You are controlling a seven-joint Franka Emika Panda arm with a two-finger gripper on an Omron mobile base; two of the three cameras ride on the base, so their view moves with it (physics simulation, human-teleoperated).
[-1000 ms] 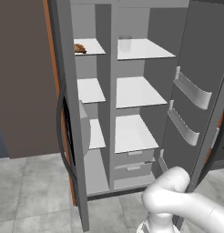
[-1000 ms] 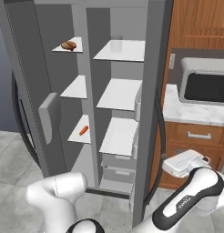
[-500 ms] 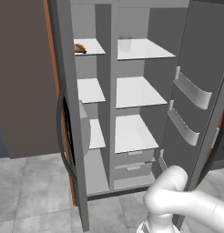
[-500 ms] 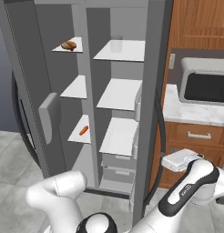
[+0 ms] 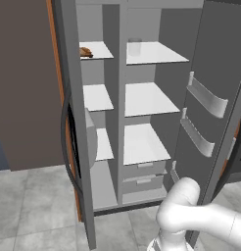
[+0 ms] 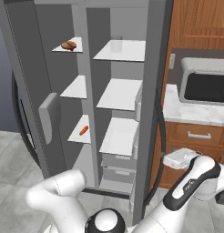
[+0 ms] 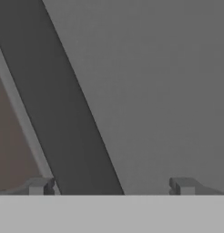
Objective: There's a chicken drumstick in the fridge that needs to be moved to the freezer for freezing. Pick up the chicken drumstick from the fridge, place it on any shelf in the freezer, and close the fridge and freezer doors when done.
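In the left base view, both grey doors stand open. The freezer (image 5: 95, 122) is the thin part on the left, and the fridge (image 5: 147, 112) is the wide part beside it. The chicken drumstick (image 5: 85, 52) lies on the top shelf (image 5: 98, 49) of the freezer, near the shelf's left edge. A pale see-through jar (image 5: 134, 47) stands on the top fridge shelf, at the back. The fridge door (image 5: 215, 98) swings out to the right, with three grey bins on its inside. Two grey drawers (image 5: 144, 177) sit at the bottom of the fridge. The white arm bends at the lower right, in front of the fridge door.

In the right base view, the chicken drumstick (image 6: 68, 45) again rests on the top freezer shelf (image 6: 70, 44). A small orange-red thing (image 6: 84, 130) lies on the lowest freezer shelf. The freezer door (image 6: 27, 91) opens to the left. A microwave (image 6: 207, 84) sits on the bench (image 6: 186, 109) to the right, above brown wooden cabinets. The arm reaches round to the right of the fridge door (image 6: 152, 109), low down by the cabinets.

In the hand view, the end effector (image 7: 111, 186) has its two fingertips (image 7: 39, 185) far apart, so it is open with nothing between them. It points at a flat grey face crossed by a dark slanted strip. I cannot tell which door this is.
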